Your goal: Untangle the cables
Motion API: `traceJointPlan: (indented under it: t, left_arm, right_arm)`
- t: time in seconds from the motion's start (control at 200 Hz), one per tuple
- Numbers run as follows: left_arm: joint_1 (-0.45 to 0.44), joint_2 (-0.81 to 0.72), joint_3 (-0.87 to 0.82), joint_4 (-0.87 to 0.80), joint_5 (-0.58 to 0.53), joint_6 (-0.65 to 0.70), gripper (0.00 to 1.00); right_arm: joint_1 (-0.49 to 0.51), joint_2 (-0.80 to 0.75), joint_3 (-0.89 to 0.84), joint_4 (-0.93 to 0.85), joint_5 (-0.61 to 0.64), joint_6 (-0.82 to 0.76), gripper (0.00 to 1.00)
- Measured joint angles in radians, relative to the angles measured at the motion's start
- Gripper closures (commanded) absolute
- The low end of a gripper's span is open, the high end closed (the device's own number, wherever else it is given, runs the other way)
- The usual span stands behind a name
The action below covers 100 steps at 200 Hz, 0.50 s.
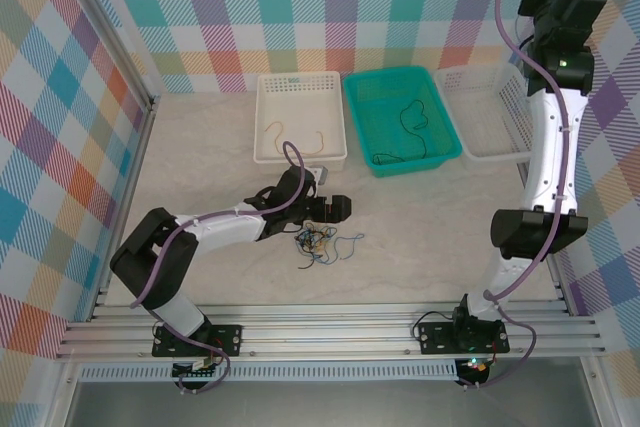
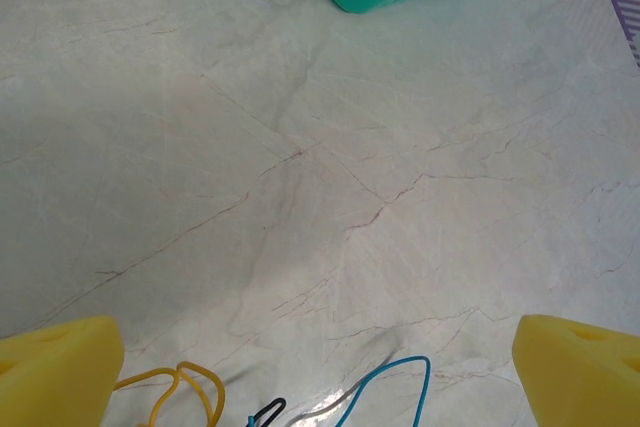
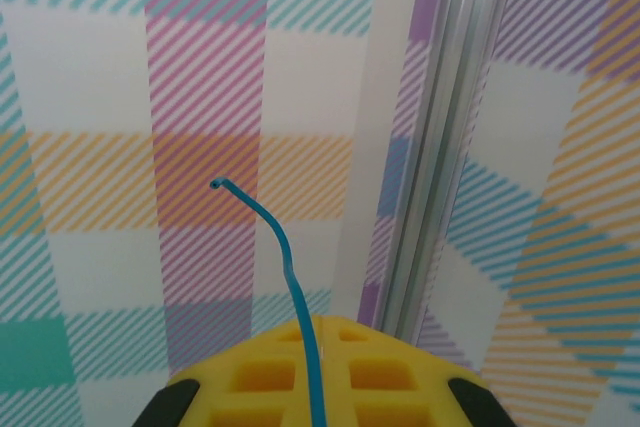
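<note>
At the middle of the surface (image 1: 200, 147), in the top external view, the tangle of cables (image 1: 318, 242) lies just on the near side of the left fingers (image 1: 335, 209), which hang at its far edge. One loose blue strand trails off to the right of the heap. The left arm is clearly the nearer. The right arm (image 1: 550, 147) stands tall by the right wall, well apart from the tangle. Beyond, three baskets stand in a row:
- a white basket (image 1: 300, 160) containing an orange-tan cable (image 1: 268, 130);
- a teal basket (image 1: 415, 162) containing a black cable (image 1: 412, 112);
- a pale basket (image 1: 490, 154).

Nothing stands between the left fingers and the heap.

In the left wrist view, the left fingers (image 2: 60, 367) are spread wide, with parts of the cables showing between the yellow pads. An orange-tan loop (image 2: 185, 379), a black end (image 2: 265, 412) and a blue loop (image 2: 400, 372) enter at the lower edge. The tangle therefore lies back toward the wrist, not ahead of the tips, so the next grasp probably calls for drawing back and descending.

In the right wrist view, the right fingers (image 3: 260, 372) are pressed together on a blue cable (image 3: 285, 257). Its long axis runs straight out from the tips, and its free end curls before the plaid wall (image 3: 200, 97).
</note>
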Motion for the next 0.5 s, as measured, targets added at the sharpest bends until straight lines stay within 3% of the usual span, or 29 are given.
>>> traceJointPlan:
  t: [0.375, 0.5]
  left_arm:
    - [0.0, 0.019, 0.0, 0.0, 0.019, 0.0, 0.0]
    - [0.0, 0.019, 0.0, 0.0, 0.019, 0.0, 0.0]
  right_arm:
    - [0.0, -0.166, -0.674, 0.064, -0.076, 0.282, 1.0]
    - [0.0, -0.169, -0.807, 0.092, -0.072, 0.342, 1.0]
